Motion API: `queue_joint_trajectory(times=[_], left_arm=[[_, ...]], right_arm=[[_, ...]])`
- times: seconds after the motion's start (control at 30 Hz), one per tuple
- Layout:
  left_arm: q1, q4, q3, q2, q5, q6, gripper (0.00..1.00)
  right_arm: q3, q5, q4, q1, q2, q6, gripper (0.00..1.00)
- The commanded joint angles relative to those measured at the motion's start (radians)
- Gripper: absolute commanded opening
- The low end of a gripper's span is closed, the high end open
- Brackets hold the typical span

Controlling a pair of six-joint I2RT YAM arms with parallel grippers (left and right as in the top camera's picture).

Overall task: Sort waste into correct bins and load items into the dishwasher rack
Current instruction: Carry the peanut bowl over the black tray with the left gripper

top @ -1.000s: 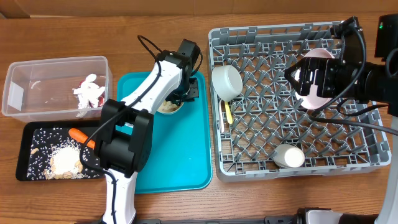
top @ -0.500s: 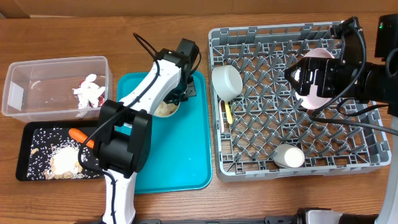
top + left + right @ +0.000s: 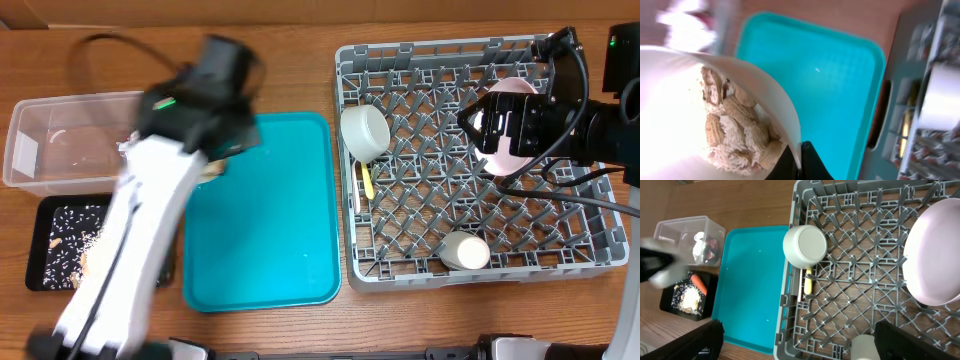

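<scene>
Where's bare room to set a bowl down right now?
Tray: wholly bare, between left arm and rack. Rack middle: open pegs between upper bowl, lower bowl and plate. Crowded: rack's top right under the right arm; black bin under the left arm.

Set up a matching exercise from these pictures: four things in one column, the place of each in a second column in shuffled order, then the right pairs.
Things
1. nut scraps
2. carrot
3. pink plate
4. red wrapper

Places
A. in the clear tub
B. standing on edge in the grey rack
C. in the white bowl, its rim pinched by the left gripper
D. in the black tray

Pairs: 1-C, 2-D, 3-B, 4-A
</scene>
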Motion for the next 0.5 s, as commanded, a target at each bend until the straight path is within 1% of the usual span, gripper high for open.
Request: queue_joint_trajectory(times=[0.0,0.07,0.13,0.23,0.27,0.33,0.4,0.47], left_arm=[[0.119,-0.029,0.004,-0.076,0.074,0.046,0.05],[0.203,-0.037,0.004,-0.116,0.160,0.098,0.05],[0.306,-0.029,0.004,-0.146,0.304,0.210,0.05],[0.489,-0.045,0.004,-0.160,0.532,0.334,0.05],[0.529,-0.049,0.001,-0.160,0.570,0.353,0.04],[0.635,-0.049,-0.023,-0.160,0.688,0.409,0.04],[0.757,-0.046,-0.071,-0.160,0.834,0.505,0.04],[0.849,-0.048,-0.126,-0.160,0.927,0.567,0.05]], right_arm=[[0.005,0.003,0.004,0.005,-0.002,0.000,1.00],[0.005,0.003,0.004,0.005,-0.002,0.000,1.00],[0.005,0.003,0.005,0.005,-0.002,0.000,1.00],[0.005,0.003,0.005,0.005,-0.002,0.000,1.00],[0.005,0.003,0.004,0.005,-0.002,0.000,1.00],[0.005,0.003,0.004,0.005,-0.002,0.000,1.00],[0.005,0.003,0.004,0.005,-0.002,0.000,1.00],[0.005,0.003,0.004,0.005,-0.002,0.000,1.00]])
